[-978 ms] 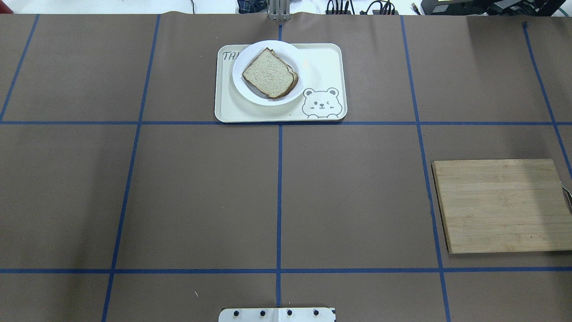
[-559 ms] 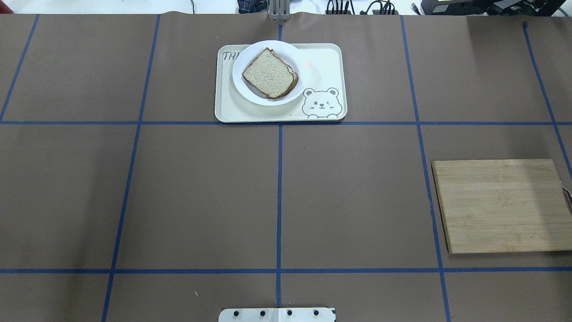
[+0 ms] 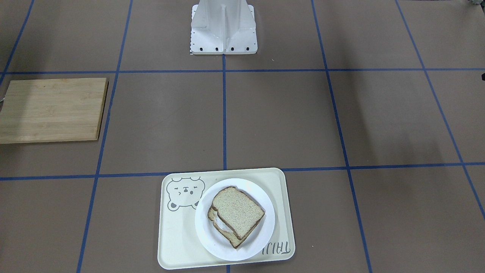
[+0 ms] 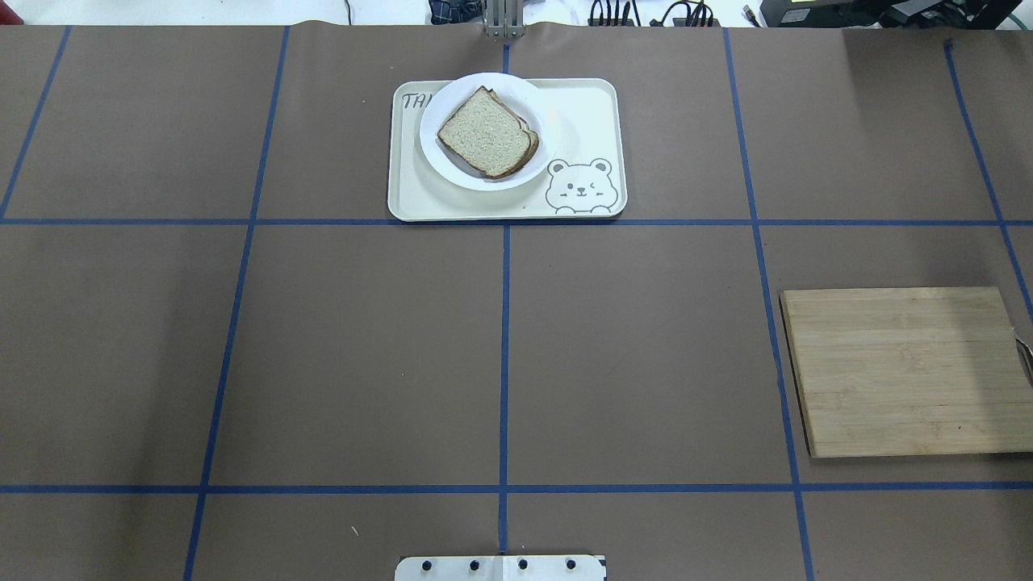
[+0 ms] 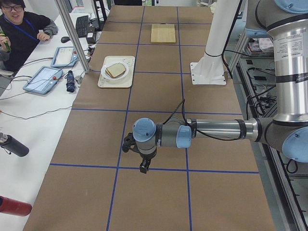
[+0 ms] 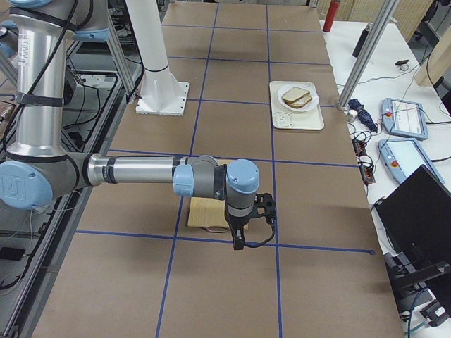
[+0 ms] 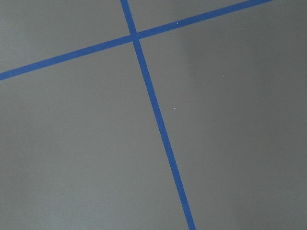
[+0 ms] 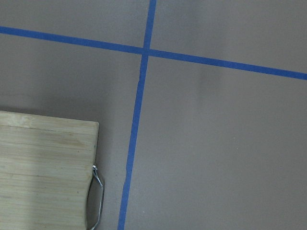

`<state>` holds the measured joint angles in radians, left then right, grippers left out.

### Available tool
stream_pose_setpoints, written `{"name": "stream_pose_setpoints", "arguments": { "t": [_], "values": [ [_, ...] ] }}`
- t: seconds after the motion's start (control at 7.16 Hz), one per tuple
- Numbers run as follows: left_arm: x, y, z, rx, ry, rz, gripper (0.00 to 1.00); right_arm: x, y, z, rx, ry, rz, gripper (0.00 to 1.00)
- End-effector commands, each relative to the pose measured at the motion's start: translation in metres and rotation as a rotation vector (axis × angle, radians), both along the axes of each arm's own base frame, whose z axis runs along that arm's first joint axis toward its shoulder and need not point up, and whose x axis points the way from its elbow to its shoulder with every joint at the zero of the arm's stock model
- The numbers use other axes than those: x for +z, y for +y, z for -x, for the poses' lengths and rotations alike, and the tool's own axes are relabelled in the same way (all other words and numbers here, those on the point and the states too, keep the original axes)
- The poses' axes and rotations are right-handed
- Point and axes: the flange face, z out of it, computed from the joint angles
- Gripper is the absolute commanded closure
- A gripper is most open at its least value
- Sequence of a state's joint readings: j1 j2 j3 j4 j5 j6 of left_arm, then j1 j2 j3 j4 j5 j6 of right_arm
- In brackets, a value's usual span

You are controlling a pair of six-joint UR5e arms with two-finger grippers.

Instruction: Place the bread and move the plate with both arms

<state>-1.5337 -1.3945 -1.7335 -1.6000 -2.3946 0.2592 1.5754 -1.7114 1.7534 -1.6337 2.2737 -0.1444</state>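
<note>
Pale-tan bread slice [image 4: 487, 131] lies on round glossy white plate [image 4: 437, 161], inside cream bear-print tray [image 4: 583, 113]. Well apart from tray hang left claw [image 5: 143, 168] & right claw [image 6: 238, 243]; width can't be told. Prob. done; next: park arms.

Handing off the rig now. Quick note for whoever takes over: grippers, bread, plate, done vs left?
Left gripper: over bare table at its end, seen only side-on; open or shut unclear.
Right gripper: near the wooden cutting board, likewise unclear.
Plain tan bread slice: tops another slice on the round white plate, which sits on the cream bear-drawing tray.
Done, apparently: bread placed, plate on tray. Left: likely nothing; confirm the tray was the plate's goal.
</note>
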Motion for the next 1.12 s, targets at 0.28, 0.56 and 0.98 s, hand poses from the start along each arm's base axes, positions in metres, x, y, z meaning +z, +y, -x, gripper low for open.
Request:
{"name": "stream_pose_setpoints", "arguments": {
  "t": [0.28, 0.56, 0.98],
  "values": [
    [0.003, 0.006, 0.007, -0.017, -0.002, 0.008, 0.02, 0.007, 0.003, 0.0, 0.003, -0.001, 0.017, 0.0],
    [0.004, 0.008, 0.009, -0.02, 0.0, 0.012, 0.02, 0.007, 0.003, 0.0, 0.003, -0.001, 0.017, 0.0],
    [0.009, 0.014, 0.009, -0.023, -0.001, 0.026, 0.01, 0.007, 0.003, 0.0, 0.001, -0.001, 0.016, 0.0]
  ]
}}
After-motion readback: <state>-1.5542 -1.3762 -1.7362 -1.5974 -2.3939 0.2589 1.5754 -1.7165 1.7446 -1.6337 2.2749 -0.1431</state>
